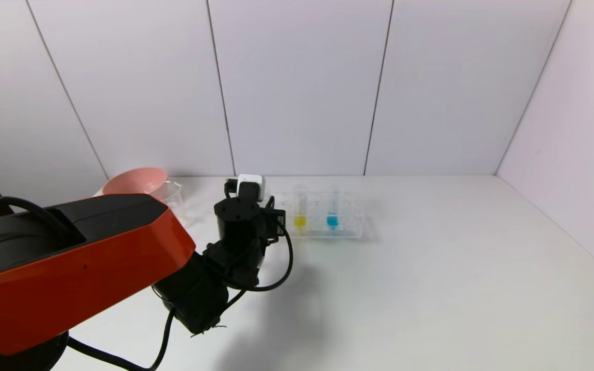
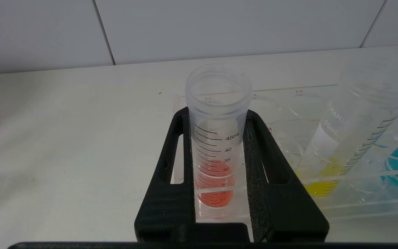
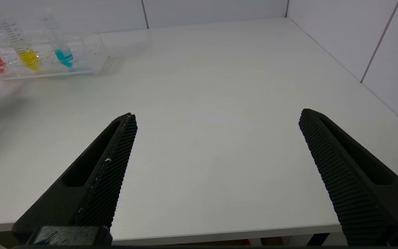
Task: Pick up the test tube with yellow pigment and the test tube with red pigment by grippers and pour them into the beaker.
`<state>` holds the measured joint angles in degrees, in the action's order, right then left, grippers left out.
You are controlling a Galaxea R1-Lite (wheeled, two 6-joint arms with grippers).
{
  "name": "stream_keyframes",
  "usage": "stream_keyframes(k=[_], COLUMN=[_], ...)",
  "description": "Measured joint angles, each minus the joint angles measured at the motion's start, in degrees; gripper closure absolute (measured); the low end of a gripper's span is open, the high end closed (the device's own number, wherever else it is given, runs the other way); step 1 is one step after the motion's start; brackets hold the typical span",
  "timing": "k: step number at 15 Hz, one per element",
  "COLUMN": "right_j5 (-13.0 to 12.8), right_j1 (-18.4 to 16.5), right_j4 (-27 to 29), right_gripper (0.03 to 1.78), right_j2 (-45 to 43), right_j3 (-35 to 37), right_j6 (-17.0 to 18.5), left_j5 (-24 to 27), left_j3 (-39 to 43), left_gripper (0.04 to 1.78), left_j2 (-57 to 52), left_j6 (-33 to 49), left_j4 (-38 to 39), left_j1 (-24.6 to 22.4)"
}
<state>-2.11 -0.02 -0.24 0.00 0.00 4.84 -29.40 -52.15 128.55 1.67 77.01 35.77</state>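
Observation:
My left gripper (image 2: pixel 217 112) is shut on the test tube with red pigment (image 2: pixel 216 173), one black finger on each side of its upper part. The tube stands upright in the clear rack (image 2: pixel 358 204). The test tube with yellow pigment (image 2: pixel 327 173) leans in the rack beside it and also shows in the head view (image 1: pixel 300 219). In the head view the left wrist (image 1: pixel 240 216) hides the red tube. The beaker (image 1: pixel 174 198) stands at the back left, beside the pink bowl. My right gripper (image 3: pixel 218 116) is open and empty above the table's near edge.
A tube with blue liquid (image 1: pixel 332 220) stands in the rack (image 1: pixel 353 221) to the right of the yellow one. A pink bowl (image 1: pixel 134 180) sits at the back left against the wall. The white table (image 1: pixel 457 268) stretches right of the rack.

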Motion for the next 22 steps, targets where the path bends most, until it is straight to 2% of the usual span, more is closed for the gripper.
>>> stream_keyframes(k=[6,11,15,19,22], right_j5=[0.00,0.00,0.00,0.00,0.00], right_j1=[0.02,0.02,0.02,0.02,0.02], right_j4=[0.02,0.00,0.00,0.00,0.02], right_gripper=[0.10,0.10,0.10,0.10,0.10], right_j2=[0.00,0.00,0.00,0.00,0.00], right_j3=[0.00,0.00,0.00,0.00,0.00], right_j6=[0.01,0.01,0.01,0.01,0.01], left_j5=[-0.02,0.90,1.96,8.29,18.19], left_j3=[-0.68,-1.79,-0.49,2.18,4.72], left_gripper=[1.39,1.39,1.39,1.39,1.39], left_j2=[-1.87,-8.16,-12.42,-22.78,-33.90], left_j6=[-2.72,-4.67,-4.51,-4.36,-4.39], left_j4=[-0.72,-7.25,-8.63,-17.97,-31.94], left_j1=[0.85,1.57,1.28,-1.57,-8.18])
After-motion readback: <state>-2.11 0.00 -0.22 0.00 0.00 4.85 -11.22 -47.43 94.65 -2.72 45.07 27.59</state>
